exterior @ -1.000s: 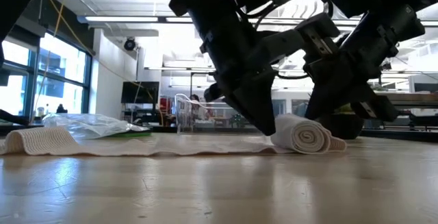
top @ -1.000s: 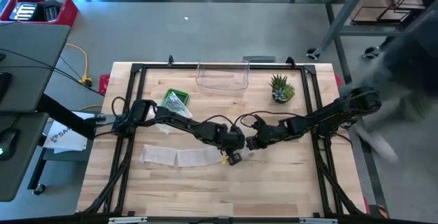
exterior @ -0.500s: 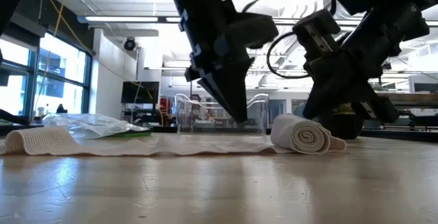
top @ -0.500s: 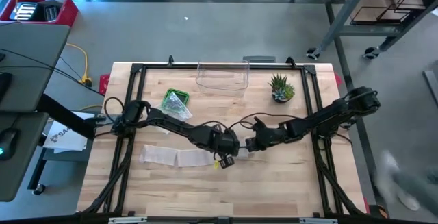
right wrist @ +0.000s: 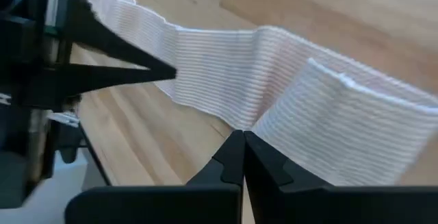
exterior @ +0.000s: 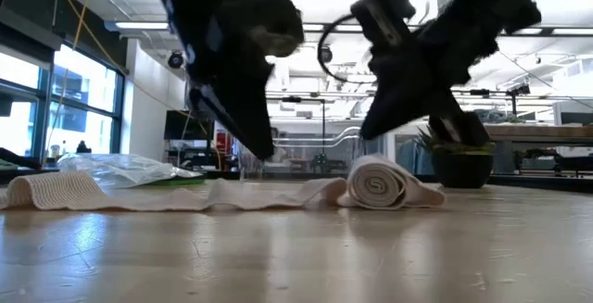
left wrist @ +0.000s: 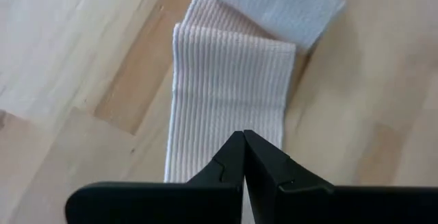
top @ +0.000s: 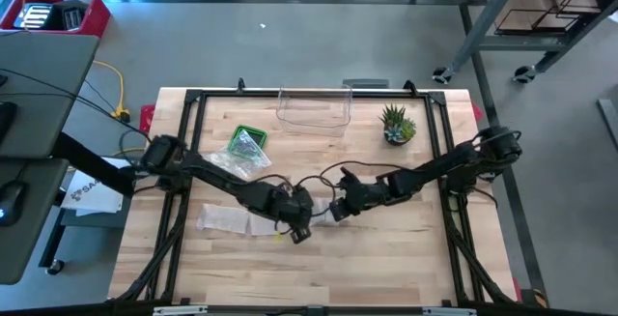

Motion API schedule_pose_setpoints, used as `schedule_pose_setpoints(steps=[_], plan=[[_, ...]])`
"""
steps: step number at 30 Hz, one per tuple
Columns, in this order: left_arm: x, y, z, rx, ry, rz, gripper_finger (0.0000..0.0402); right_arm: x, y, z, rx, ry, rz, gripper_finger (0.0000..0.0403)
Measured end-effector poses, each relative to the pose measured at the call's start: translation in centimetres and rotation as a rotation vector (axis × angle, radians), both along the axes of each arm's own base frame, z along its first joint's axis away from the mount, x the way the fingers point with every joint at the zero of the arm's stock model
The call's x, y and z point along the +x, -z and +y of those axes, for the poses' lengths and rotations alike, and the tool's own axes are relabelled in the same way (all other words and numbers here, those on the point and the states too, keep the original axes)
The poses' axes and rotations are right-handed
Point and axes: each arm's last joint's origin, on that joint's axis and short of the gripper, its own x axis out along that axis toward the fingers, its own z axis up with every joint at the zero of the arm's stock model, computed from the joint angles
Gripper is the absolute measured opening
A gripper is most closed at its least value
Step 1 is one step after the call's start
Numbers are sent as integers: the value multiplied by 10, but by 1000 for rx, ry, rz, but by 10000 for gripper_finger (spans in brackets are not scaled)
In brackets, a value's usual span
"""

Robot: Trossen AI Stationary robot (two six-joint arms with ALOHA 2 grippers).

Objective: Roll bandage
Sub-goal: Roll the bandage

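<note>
- Both arms have shifted toward the left of the table since a second ago, and the rolled end of the bandage (exterior: 378, 183) has travelled the same way along its flat strip.
- Seen from above, the left gripper (top: 297, 221) sits over the strip near the middle of the wooden table (top: 386, 268), with its fingers pressed together and nothing between them.
- From the left wrist, those closed fingertips (left wrist: 243, 157) point down at the ribbed flat length of bandage (left wrist: 229, 94) lying on the wood.
- Close beside it, the right gripper (top: 337, 210) is at the rolled end, its fingers also together and holding nothing.
- From the right wrist, the closed fingertips (right wrist: 242, 157) rest at the fold where the flat strip rises into the roll (right wrist: 342, 125).
- At table height, the roll lies on its side with its spiral end showing, and the flat strip runs from it to a folded-over far end (exterior: 51, 192).
- Low down, the left gripper's tip (exterior: 259, 141) hangs just above the strip, and the right gripper's tip (exterior: 375, 122) is just above the roll.
- Behind the bandage lie a green tray with a crumpled plastic bag (top: 247, 144), a clear plastic box (top: 313, 109) and a small potted plant (top: 397, 125), all well apart from the grippers.
</note>
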Motion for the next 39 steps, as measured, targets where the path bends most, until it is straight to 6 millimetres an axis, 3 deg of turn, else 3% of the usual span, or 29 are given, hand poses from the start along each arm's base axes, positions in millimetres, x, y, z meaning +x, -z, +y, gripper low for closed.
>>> schedule_pose_setpoints(steps=[4,10,12,18,21,25,30,39], plan=[[1,3,6,14,19,-19,0,-17,-12,-7,-44,-8,92,0],[30,14,20,-18,81,-134,0,-48,-14,-7,7,-76,140,0],[37,14,27,-1,90,-100,0,-52,-16,1,30,-115,114,0],[54,-12,50,178,274,-35,0,-54,-9,35,68,-158,54,0],[54,-13,64,141,304,14,0,-49,-4,45,74,-177,10,0],[44,-13,71,39,310,73,0,-48,-6,45,16,-234,-28,0],[16,-10,54,-49,267,72,0,-42,-13,27,-136,-357,-93,20],[-44,-16,7,-262,14,-43,0,-30,-7,1,-426,-650,-154,169]])
